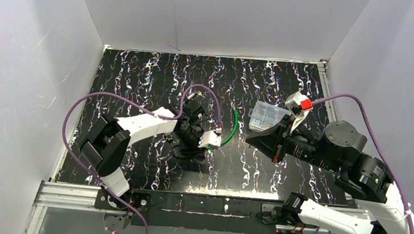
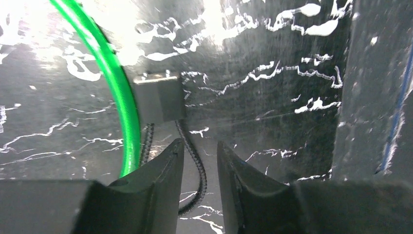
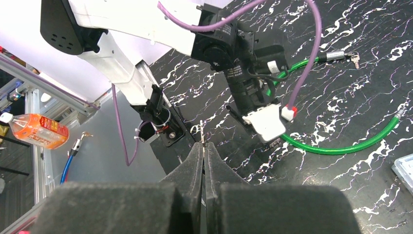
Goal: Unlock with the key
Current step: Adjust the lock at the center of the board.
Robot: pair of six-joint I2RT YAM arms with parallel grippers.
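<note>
Keys (image 3: 354, 58) lie on the black marbled table (image 1: 140, 76) against the silver lock head (image 3: 336, 55) at one end of the green cable lock (image 3: 341, 148), on the far side of the left arm and well apart from both grippers. The left gripper (image 2: 199, 146) hangs low over the middle stretch of the cable with its fingers parted by a narrow gap and nothing between them. The green cable runs just beside its left finger, touching a small grey block (image 2: 158, 97), and a braided black cord (image 2: 197, 165) lies on the table under the gap. The right gripper (image 3: 203, 145) is raised, its fingers pressed together on a thin metal piece (image 3: 201, 130) that pokes out past the tips, seen edge-on and too slim to identify. A clear plastic box (image 1: 265, 116) sits near the cable's free end.
</note>
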